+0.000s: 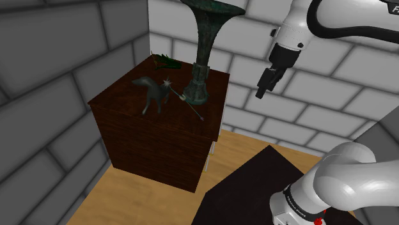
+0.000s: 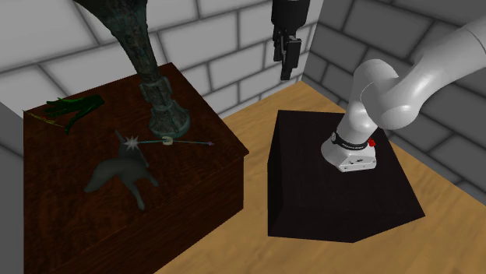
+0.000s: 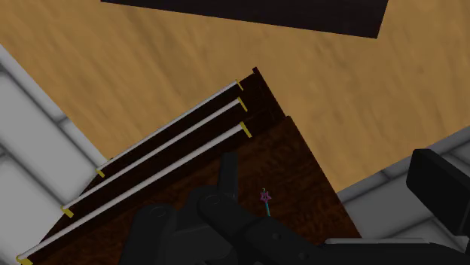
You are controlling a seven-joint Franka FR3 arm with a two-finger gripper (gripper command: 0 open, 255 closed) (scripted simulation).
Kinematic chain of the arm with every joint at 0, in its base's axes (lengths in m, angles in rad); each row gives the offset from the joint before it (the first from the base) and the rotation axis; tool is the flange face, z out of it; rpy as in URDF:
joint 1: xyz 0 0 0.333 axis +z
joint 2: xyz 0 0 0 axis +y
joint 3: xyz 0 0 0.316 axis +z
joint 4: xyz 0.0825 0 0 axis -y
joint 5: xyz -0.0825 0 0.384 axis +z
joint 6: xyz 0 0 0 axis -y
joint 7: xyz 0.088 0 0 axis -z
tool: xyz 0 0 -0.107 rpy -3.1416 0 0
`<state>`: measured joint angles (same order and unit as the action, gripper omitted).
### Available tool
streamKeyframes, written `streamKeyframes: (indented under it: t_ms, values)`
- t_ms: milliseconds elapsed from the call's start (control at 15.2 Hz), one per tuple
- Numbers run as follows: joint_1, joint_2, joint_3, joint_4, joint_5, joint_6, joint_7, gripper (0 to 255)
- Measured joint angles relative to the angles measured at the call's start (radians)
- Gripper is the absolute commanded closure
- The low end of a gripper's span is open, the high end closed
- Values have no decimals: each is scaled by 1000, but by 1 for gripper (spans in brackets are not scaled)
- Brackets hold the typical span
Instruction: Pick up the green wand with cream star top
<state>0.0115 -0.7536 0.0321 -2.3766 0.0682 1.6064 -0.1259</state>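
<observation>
The gripper is seen high in the air, off to the side of the cabinet. It is open, and nothing is seen in it. The green wand is found lying flat on the cabinet top, just beside the tall vase, its pale star by a grey animal figurine. Nothing is judged done yet: approach, descent, grasp and lift are all left.

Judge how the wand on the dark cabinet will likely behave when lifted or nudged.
The wand looks thin and straight, so probably stiff and light. Lying flat on the cabinet, its slim shaft may roll if nudged, though the star head might check that.
</observation>
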Motion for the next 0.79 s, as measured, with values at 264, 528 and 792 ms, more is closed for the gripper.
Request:
streamKeyframes:
  t_ms: [264, 528, 792]
  values:
    - [2, 63, 7, -1, 10, 68, 6, 0]
    - [6, 197, 21, 41, 28, 172, 19, 0]
    - [9, 337, 31, 84, 42, 279, 28, 0]
